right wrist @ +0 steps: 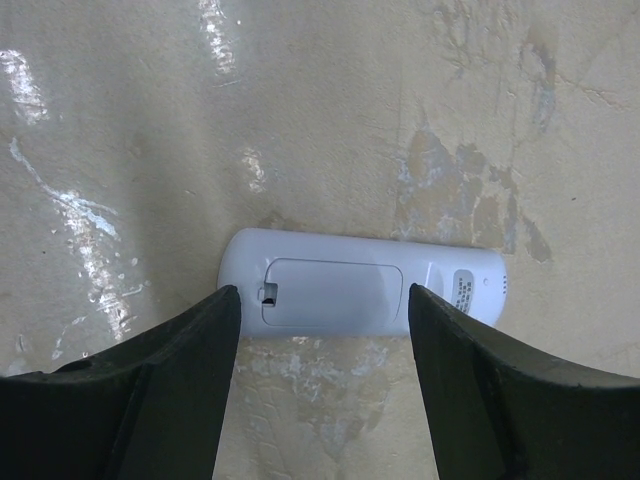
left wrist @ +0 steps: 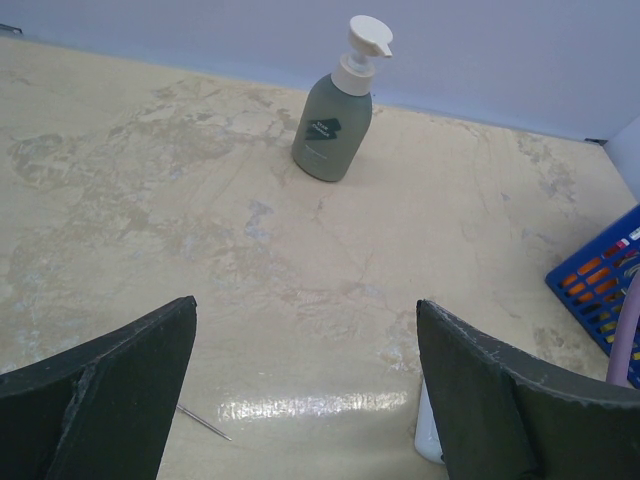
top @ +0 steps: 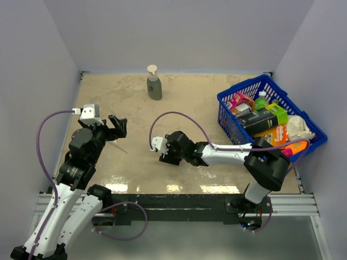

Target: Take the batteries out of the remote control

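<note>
Right end effector (right wrist: 322, 300) hangs low over the remote control (right wrist: 362, 283), fingers apart, spaced along its length; contact cannot be confirmed. Remote control lies back-up near the bench (right wrist: 150, 120) centre, battery cover (right wrist: 333, 297) shut, batteries hidden. Left end effector (left wrist: 305, 305) is spread wide above the bench's left side, thin grey stick (left wrist: 203, 423) below it.

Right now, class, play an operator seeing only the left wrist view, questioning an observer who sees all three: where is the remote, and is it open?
Observer: The remote control lies back-up under the right hand, whose fingers are spread.
Operator: Is the battery cover off?
Observer: No, the cover is on; no batteries show.
Operator: Where is my left hand?
Observer: From above, the left hand hangs open over the left side of the table.
</note>
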`<state>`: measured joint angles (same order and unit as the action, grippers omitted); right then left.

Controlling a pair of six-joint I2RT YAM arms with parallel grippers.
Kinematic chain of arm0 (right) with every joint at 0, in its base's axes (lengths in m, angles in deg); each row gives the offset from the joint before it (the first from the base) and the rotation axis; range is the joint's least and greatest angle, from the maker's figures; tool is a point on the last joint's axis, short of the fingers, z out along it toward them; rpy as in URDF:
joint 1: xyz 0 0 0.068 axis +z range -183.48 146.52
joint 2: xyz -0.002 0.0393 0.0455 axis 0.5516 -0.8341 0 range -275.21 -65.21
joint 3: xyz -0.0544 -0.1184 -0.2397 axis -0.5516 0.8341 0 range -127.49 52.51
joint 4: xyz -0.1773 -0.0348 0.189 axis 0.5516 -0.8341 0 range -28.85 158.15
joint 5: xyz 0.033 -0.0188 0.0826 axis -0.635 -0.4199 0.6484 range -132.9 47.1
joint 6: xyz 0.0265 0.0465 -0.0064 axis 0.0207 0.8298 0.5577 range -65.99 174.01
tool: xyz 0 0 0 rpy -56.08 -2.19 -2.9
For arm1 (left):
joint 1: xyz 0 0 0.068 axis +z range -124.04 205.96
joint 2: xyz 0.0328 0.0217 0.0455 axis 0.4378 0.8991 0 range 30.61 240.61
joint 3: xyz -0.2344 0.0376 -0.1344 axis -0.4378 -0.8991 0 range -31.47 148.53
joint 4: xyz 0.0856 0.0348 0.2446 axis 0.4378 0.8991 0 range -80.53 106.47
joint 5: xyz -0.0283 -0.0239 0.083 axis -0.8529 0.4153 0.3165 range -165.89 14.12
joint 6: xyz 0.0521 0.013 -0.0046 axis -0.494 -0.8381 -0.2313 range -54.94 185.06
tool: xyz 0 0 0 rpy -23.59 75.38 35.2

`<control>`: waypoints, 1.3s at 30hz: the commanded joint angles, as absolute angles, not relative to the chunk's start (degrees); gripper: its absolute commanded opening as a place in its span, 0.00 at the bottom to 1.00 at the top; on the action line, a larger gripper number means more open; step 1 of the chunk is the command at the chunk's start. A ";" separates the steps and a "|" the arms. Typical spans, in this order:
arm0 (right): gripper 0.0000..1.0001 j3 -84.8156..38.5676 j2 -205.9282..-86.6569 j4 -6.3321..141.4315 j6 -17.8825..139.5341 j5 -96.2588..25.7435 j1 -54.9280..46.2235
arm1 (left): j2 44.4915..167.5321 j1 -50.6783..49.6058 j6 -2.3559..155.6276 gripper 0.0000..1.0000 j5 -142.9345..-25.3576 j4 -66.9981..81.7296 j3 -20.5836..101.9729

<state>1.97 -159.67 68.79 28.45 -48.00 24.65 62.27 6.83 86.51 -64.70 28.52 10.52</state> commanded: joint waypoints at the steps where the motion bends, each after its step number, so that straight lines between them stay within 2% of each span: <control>1: 0.69 0.57 -159.34 69.46 28.44 -49.84 24.79 | 62.33 6.80 85.80 0.95 -63.84 28.01 10.98; 17: 0.63 1.27 -160.57 71.22 28.17 -50.90 24.79 | 62.42 6.80 85.71 0.95 -63.93 28.01 10.98; 39: 0.61 1.01 -160.40 71.05 27.82 -54.06 25.41 | 62.51 6.80 85.71 0.95 -63.84 27.93 11.06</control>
